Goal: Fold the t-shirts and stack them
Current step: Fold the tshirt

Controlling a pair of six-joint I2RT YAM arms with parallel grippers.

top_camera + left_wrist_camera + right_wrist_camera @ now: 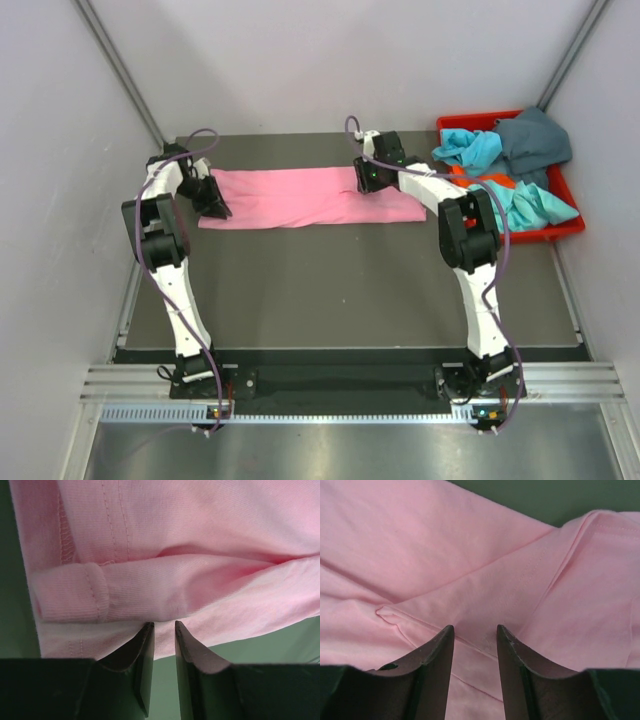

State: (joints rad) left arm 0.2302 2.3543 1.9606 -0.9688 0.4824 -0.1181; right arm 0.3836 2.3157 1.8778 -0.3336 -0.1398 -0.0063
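While the arm bases are bolted at the near edge of the dark green table (pixel 340 290), the action is found further back. A bright pink soft cloth t-shirt (pixel 300 197) is laid flat as a long folded strip across the far half. The left gripper (pixel 213 203) is parked at its left hem, jaws kept a narrow slit apart. The right gripper (pixel 368 180) is lowered onto its right part, jaws spread over the cloth. Beyond, at the far right, a crumpled turquoise t-shirt (pixel 468 148), an orange t-shirt (pixel 500 184) and a dark teal-grey t-shirt (pixel 535 140) are heaped in a red plastic bin (pixel 570 228).
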